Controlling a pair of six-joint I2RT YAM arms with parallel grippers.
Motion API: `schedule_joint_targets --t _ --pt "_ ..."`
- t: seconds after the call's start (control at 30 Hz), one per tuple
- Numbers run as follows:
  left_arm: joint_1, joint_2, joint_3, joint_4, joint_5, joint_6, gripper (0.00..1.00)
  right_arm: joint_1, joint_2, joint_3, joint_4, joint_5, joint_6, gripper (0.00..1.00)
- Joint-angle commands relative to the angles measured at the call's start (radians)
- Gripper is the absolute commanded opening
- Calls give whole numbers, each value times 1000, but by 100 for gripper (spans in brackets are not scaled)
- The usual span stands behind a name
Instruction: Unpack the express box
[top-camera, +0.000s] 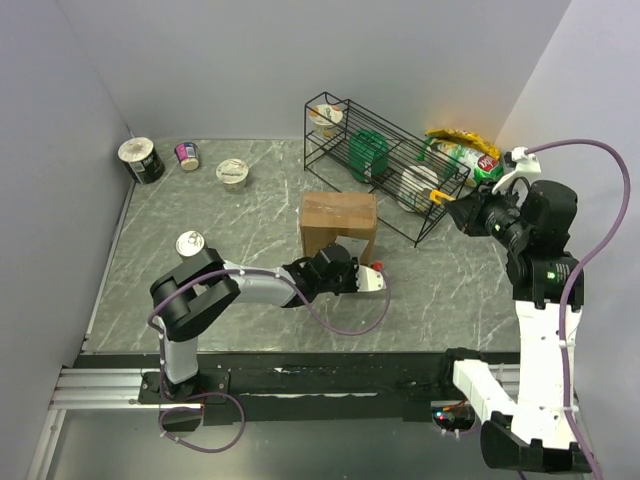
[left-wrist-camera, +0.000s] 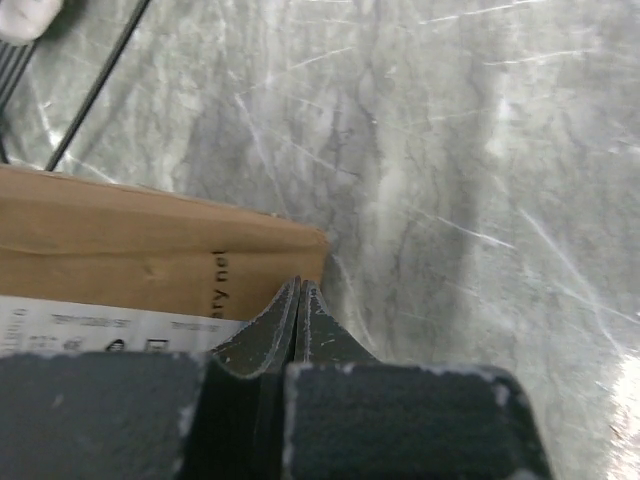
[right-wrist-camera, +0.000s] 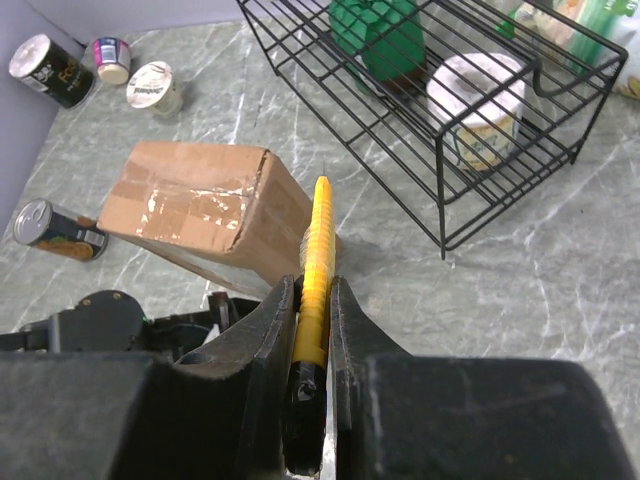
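Left end effector pressed together, tips right at the box's near corner edge: box just to its left, whether touching I can't tell, bare worktop ahead and to its right. Right end effector raised, pinching a yellow cutter; box ahead-left of the blade, well apart, wire rack ahead-right, open worktop between them
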Motion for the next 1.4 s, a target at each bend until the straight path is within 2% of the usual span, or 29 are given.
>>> schedule_joint_targets --t 0.0,0.03,0.07,0.1,0.2,0.27,0.37,0.4,0.47,0.5,0.6,0.7,0.8,0.9,0.97,1.1,1.23,1.37 --pt "1 -51 -6 21 111 0 4 -11 12 -14 82 -40 -10 0" --pt "11 -73 8 -13 144 -13 12 -14 15 -17 82 -50 -27 0" --pt "22 -120 79 -167 274 -27 23 -17 18 -18 79 -84 -41 0" --pt "33 -140 125 -234 331 -78 42 -20 19 -18 75 -93 -53 0" --pt "50 -206 326 -465 464 -167 63 -29 27 -11 59 -106 -84 0" --pt "45 -250 440 -516 467 -191 69 -29 24 2 87 -93 -115 0" --pt "54 -297 553 -590 371 -198 84 -29 50 61 83 41 -49 0" --pt "71 -306 574 -630 310 -178 93 -29 67 86 63 40 -19 0" --pt "112 -327 616 -668 295 -169 99 -29 76 94 41 26 32 0" --pt "169 -330 629 -690 295 -178 97 -29 69 77 55 13 81 0" --pt "301 -318 681 -705 323 -286 97 -23 88 54 53 -47 141 0" --pt "375 -272 738 -733 375 -362 97 -21 114 45 58 -41 173 0" --pt "408 -234 709 -698 405 -406 97 -14 134 23 107 -121 212 0" --pt "457 -167 712 -676 519 -481 97 14 164 28 101 -122 236 0" --pt "485 -107 735 -647 614 -564 96 49 185 54 70 -51 208 0" --pt "536 -35 727 -560 697 -681 96 162 190 69 58 97 149 0" --pt "547 28 741 -541 752 -721 97 189 211 75 65 82 134 0" --pt "556 12 697 -546 777 -735 99 189 231 74 76 56 138 0"
